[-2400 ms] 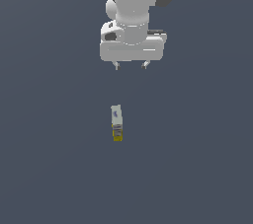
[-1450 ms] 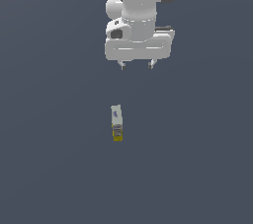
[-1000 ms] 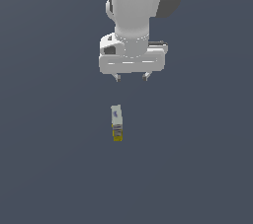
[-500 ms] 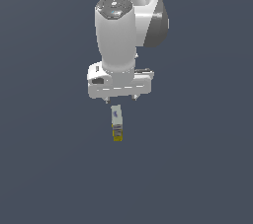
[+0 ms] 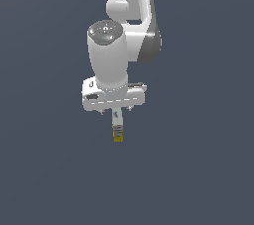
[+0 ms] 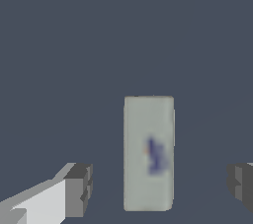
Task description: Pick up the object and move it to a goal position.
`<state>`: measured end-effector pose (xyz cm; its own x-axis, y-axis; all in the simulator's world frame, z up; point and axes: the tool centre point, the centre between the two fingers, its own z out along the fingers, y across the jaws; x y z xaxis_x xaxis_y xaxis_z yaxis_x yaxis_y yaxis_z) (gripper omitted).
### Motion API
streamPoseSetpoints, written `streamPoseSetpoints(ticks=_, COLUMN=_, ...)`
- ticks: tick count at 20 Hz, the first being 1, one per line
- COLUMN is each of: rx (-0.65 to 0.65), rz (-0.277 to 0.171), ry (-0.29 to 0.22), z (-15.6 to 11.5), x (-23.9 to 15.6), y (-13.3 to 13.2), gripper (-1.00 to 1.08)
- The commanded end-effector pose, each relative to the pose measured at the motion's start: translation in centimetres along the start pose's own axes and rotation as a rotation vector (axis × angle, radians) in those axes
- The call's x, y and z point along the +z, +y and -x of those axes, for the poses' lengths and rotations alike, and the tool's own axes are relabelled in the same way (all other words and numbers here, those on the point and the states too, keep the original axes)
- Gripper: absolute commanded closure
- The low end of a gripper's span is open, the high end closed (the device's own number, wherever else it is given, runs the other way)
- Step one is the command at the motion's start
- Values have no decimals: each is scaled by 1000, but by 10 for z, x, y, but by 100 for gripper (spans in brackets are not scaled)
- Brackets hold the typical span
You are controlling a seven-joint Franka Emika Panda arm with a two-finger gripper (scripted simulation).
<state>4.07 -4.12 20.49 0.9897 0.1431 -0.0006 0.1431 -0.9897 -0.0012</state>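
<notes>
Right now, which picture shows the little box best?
The wrist view: the box looks big there, its bluish print clear, between the open gripper fingers. The exterior view shows it tiny, partly under the gripper, yellow end showing.

The arm [image 5: 119,55] looks like smooth white plastic with a soft sheen. The gripper [image 6: 158,183] has matt dark-grey pads [image 6: 79,183]. The object [image 6: 148,153] is a matt, pale carton-like box with blurred bluish print. The counter [image 5: 198,169] is flat, matt slate-grey.
</notes>
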Motion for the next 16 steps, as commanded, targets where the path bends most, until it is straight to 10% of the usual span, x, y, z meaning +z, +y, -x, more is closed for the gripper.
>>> streamPoseSetpoints(ticks=1, rx=-4, rz=1, ry=1, z=-2, x=3, y=2, gripper=-92)
streamPoseSetpoints(ticks=16, rx=-4, rz=1, ry=0, z=0, x=47, y=2, gripper=-92)
